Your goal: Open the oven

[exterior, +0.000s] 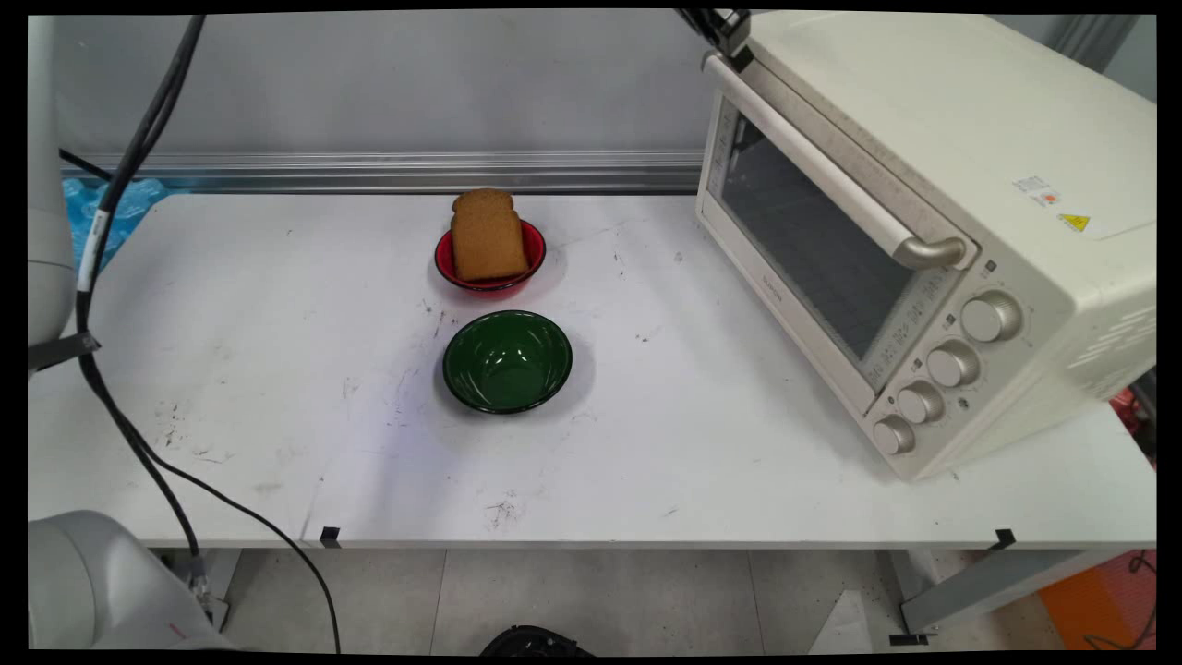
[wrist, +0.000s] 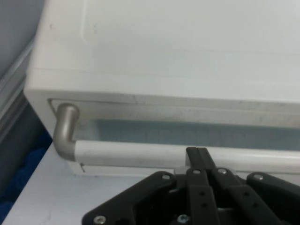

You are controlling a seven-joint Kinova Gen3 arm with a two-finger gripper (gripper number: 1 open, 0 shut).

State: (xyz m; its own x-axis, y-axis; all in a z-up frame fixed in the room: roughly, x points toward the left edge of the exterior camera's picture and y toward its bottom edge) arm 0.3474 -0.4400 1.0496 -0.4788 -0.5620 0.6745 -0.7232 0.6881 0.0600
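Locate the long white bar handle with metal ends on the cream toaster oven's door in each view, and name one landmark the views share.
Main view: the white bar handle runs diagonally across the door's top, upper right.
Hand view: it lies horizontally across the lower middle, just above the gripper.
Shared landmark: the cream toaster oven, by its flat top.
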